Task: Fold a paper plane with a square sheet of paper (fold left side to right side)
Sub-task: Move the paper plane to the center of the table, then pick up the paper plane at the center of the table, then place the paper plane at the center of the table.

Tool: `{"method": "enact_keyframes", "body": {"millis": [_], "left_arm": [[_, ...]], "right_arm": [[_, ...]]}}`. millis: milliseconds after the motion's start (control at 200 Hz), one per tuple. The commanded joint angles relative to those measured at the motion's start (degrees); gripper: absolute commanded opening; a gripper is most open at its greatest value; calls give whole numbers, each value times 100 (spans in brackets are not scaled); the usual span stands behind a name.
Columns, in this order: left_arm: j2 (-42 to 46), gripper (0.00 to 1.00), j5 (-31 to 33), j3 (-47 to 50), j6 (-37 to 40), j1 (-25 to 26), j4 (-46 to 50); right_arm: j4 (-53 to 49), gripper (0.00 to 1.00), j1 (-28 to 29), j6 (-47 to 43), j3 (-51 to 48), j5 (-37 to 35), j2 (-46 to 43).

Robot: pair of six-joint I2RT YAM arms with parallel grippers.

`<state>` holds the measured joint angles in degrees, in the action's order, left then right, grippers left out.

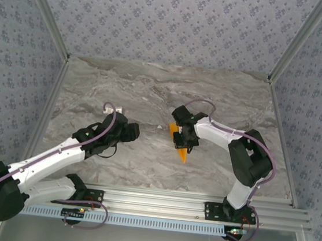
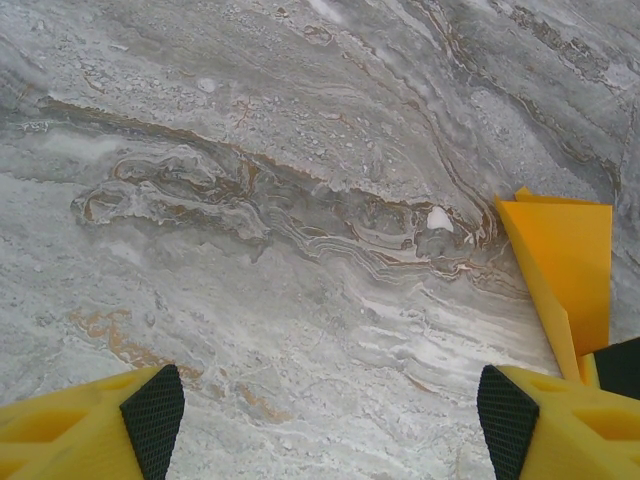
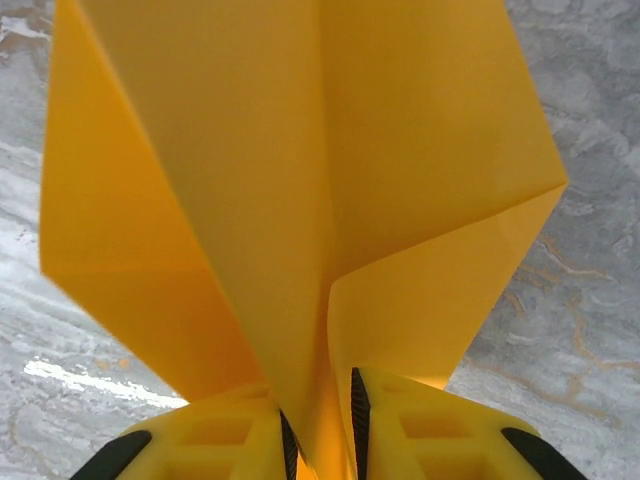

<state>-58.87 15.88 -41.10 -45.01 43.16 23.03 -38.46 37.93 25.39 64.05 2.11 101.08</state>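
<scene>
Plane (image 3: 300, 180) is pinched along its centre crease by the right claw (image 3: 320, 420), seemingly to sharpen the fold, while the left claw (image 2: 320, 425) hovers wide open, empty, over the counter (image 2: 250, 150).

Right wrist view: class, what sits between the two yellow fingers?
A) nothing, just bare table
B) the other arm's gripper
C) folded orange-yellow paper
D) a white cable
C: the folded paper runs down into the narrow gap of the right gripper, which is closed on it.
</scene>
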Motion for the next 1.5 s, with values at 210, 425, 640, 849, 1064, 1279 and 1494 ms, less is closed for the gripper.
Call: {"method": "enact_keyframes", "body": {"millis": [210,425,640,849,1064,1279,1494], "left_arm": [[-98,80,-20,-196,43,-21,81],[-39,80,-53,-230,101,-18,121],[185,89,-506,-278,575,-25,-158],[509,98,-856,-210,1152,-26,-457],[556,98,-860,-361,1449,-19,-207],[556,98,-855,-385,1496,-21,-142],[552,98,-709,-406,1557,-23,-81]], "right_arm": [[12,25,-20,-149,196,-179,424],[110,13,-172,-91,377,45,447],[-369,7,-665,346,1584,1,868],[-970,6,-868,583,3144,-301,1912],[-1690,6,-884,389,4497,-750,2882],[-1810,7,-893,250,4872,-691,3396],[-1781,18,-884,123,4786,-534,3467]]}}
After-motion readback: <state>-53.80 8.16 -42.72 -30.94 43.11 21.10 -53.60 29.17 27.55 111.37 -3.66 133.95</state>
